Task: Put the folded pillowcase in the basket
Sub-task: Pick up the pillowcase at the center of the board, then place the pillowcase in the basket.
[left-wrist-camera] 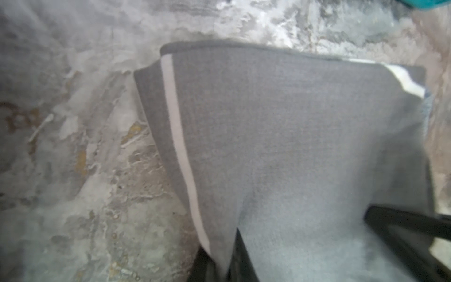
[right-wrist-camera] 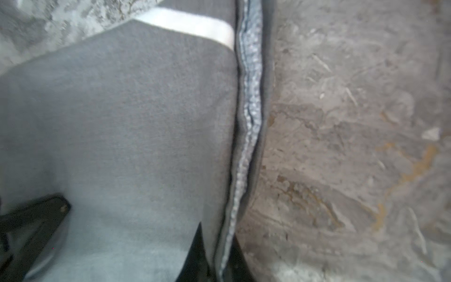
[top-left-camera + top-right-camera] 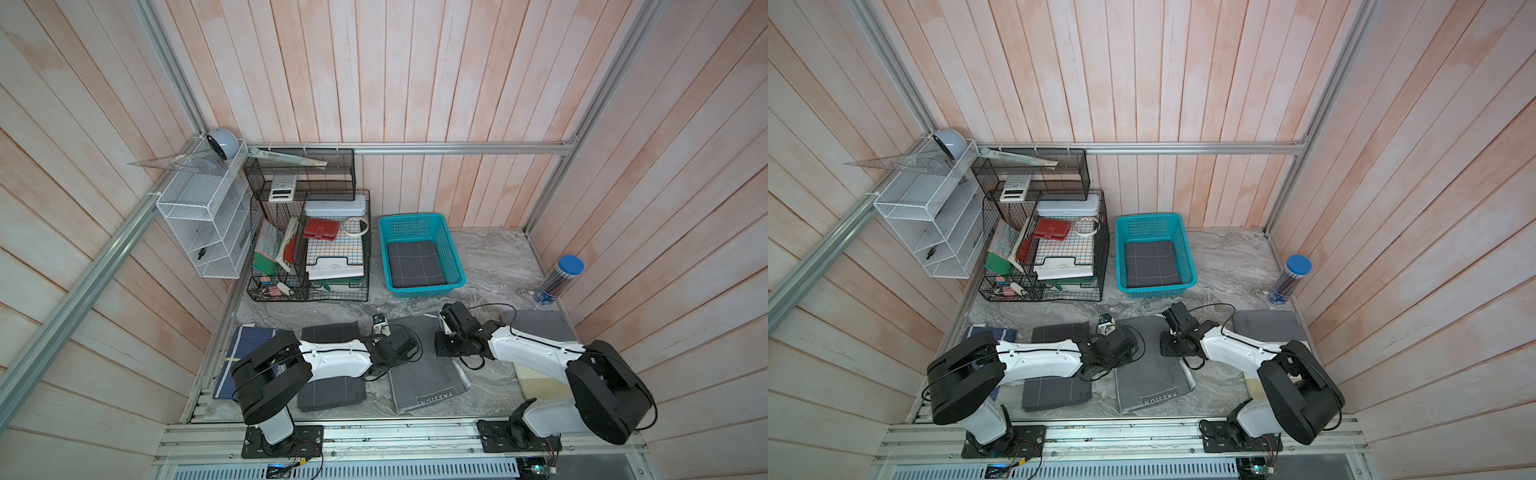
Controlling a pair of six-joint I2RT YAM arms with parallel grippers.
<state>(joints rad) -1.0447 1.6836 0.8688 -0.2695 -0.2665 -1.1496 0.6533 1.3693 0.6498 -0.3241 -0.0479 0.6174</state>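
Rail: a metal rail (image 3: 399, 440) runs along the bottom edge in both top views and carries both arm bases.
Left arm: white and black left arm (image 3: 332, 359), lower left of centre, reaching over a blue striped cloth and a folded dark checked cloth (image 3: 330, 392).
Left end effector: in the left wrist view, the left end effector (image 1: 220, 261) has its jaws pressed together on the pillowcase edge, beside a white stripe.
Pillowcase: grey folded pillowcase (image 3: 424, 374) at lower centre, on the marbled surface (image 3: 490, 266) between the arms. It is outside the basket and has a "PASSION" label at its near corner.
Right end effector: in the right wrist view, the right end effector (image 2: 217, 256) is clamped on the pillowcase's layered edge.
Right arm: right arm (image 3: 532, 349), lower right.
Rack: white wire rack (image 3: 195, 199), upper left.
Organiser: black wire organiser (image 3: 299, 170), full of stationery.
Basket: turquoise basket (image 3: 419, 218), above centre, close behind the pillowcase, with a dark folded cloth (image 3: 417, 266) inside.
Tube: blue-lidded pencil tube (image 3: 557, 282), right edge.
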